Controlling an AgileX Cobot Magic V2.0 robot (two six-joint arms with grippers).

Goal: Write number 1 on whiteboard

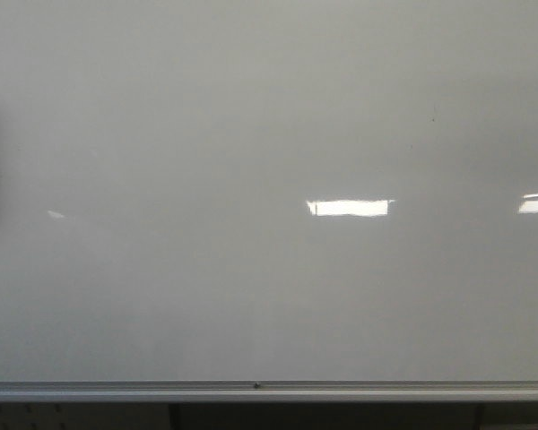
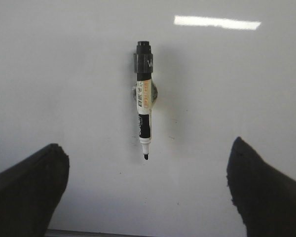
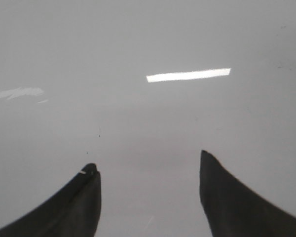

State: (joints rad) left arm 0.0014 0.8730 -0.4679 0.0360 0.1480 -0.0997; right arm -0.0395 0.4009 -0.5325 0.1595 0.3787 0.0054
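Left tool (image 2: 148,190) wide open before marker (image 2: 144,98)

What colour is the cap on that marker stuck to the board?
Black, on the marker's end away from its bare tip; clearest in the left wrist view.

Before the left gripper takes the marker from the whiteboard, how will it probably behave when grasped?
The marker looks stiff and probably light: a slim plastic barrel. Its round, glossy body may slip or roll between fingers. It seems stuck to the whiteboard, perhaps magnetically, so pulling may need slight force.
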